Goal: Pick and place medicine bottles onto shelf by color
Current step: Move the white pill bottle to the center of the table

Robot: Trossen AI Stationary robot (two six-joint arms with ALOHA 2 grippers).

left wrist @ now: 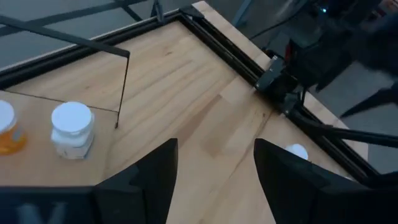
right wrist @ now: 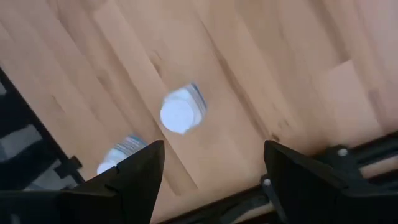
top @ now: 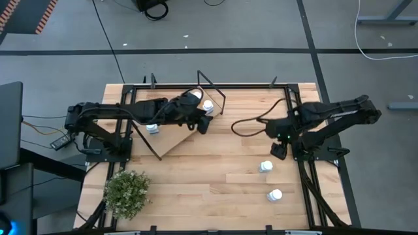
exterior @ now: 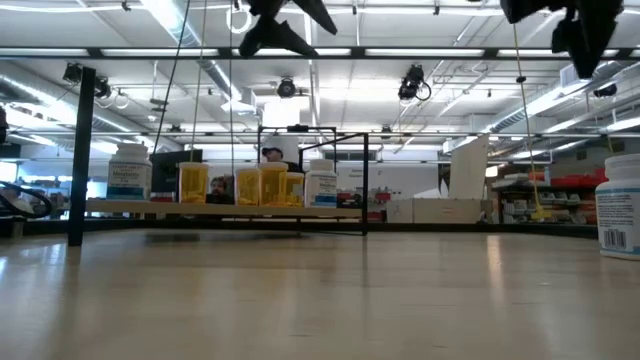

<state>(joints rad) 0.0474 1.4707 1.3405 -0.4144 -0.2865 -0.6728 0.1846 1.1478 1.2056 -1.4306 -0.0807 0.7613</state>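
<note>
The shelf [top: 173, 140] stands on the table's left half, a light board on black wire legs. Several orange and white medicine bottles stand on it in a row [exterior: 245, 186]. The left wrist view shows a white one [left wrist: 73, 129] and an orange one [left wrist: 7, 132] near its corner. My left gripper [top: 203, 124] hovers open beside the shelf's right end, holding nothing [left wrist: 214, 168]. Two white bottles [top: 265, 167] [top: 275, 194] stand on the table's right half. My right gripper [top: 279, 150] hangs open above them [right wrist: 214, 168], with one bottle [right wrist: 180, 111] between and beyond its fingers.
A small green plant [top: 126, 192] stands at the table's near left corner. A black cable [top: 248, 124] loops over the table by the right arm. A black frame [top: 307, 189] borders the tabletop. Bare wood lies between shelf and loose bottles.
</note>
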